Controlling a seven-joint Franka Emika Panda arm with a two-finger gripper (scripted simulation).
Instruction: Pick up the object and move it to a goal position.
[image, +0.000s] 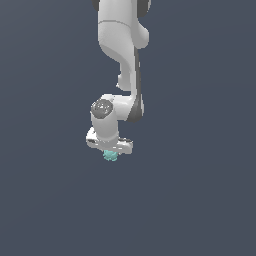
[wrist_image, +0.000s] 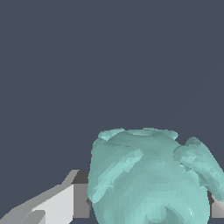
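The object is a small teal, bumpy blob (image: 110, 156). In the exterior view it sits right under the white gripper (image: 110, 152), mostly covered by the hand. In the wrist view the blob (wrist_image: 148, 175) is large and close, sitting between the two fingers (wrist_image: 65, 203). One grey-white finger touches its side; the other finger barely shows at the opposite edge. The jaws are closed against the blob.
The white arm (image: 122, 45) reaches down from the top of the exterior view. Everything else in both views is a plain dark blue-grey surface (image: 200, 190) with no other objects or edges.
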